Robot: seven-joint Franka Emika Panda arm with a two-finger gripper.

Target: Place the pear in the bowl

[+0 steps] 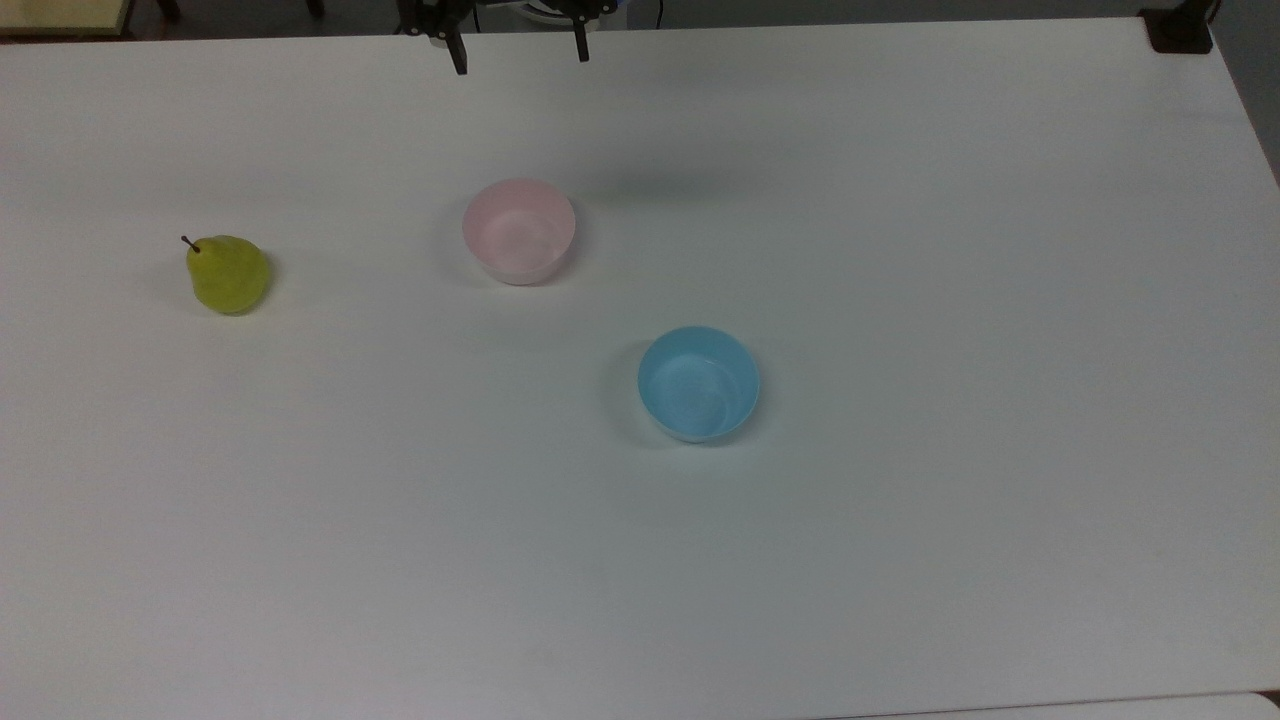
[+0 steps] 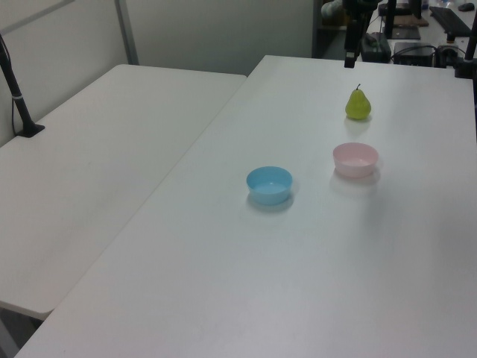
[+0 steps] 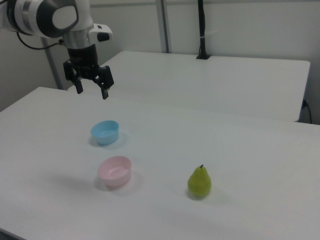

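Observation:
The yellow-green pear [image 1: 230,275] [image 2: 358,104] [image 3: 199,182] stands upright on the white table, stem up, at the top view's left. The pale pink bowl [image 1: 518,230] [image 2: 355,159] [image 3: 115,171] sits empty near the table's middle, well apart from the pear. My gripper [image 1: 520,62] [image 3: 92,93] hangs open and empty high above the table's far edge in the top view, beyond the pink bowl. It touches nothing.
A light blue bowl [image 1: 698,383] [image 2: 269,184] [image 3: 105,132] sits empty close to the pink one. A second white table [image 2: 97,149] [image 3: 215,80] adjoins this one, with a black clamped post [image 2: 19,97] [image 3: 201,30] on it. A dark mount [image 1: 1180,30] sits at the table corner.

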